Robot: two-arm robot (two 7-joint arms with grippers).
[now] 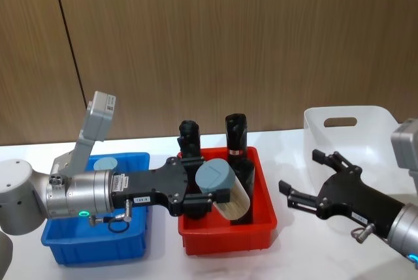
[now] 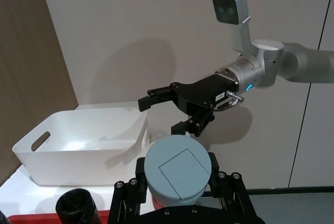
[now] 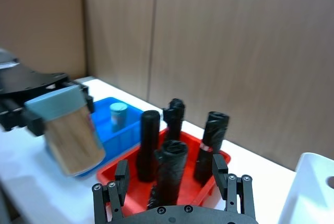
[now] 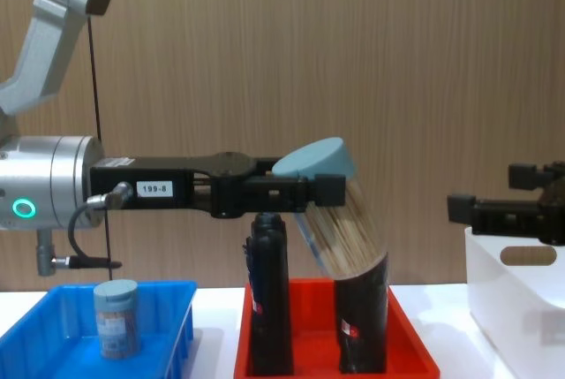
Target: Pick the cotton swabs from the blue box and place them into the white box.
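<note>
My left gripper (image 1: pixel 204 192) is shut on a cotton swab jar (image 1: pixel 225 188) with a pale blue-grey lid, held tilted in the air above the red tray (image 1: pixel 228 241). In the chest view the held jar (image 4: pixel 340 224) hangs over the black rolls, sticks visible inside. A second cotton swab jar (image 1: pixel 104 164) stands upright in the blue box (image 1: pixel 98 246) at the left. The white box (image 1: pixel 339 123) sits at the far right. My right gripper (image 1: pixel 300 171) hovers open in front of the white box, facing the held jar and apart from it.
Several tall black wrapped rolls (image 1: pixel 236 130) stand in the red tray between the blue box and the white box. A wood-panelled wall runs behind the white tabletop (image 1: pixel 294 254). The left wrist's camera mast (image 1: pixel 98 123) rises above the blue box.
</note>
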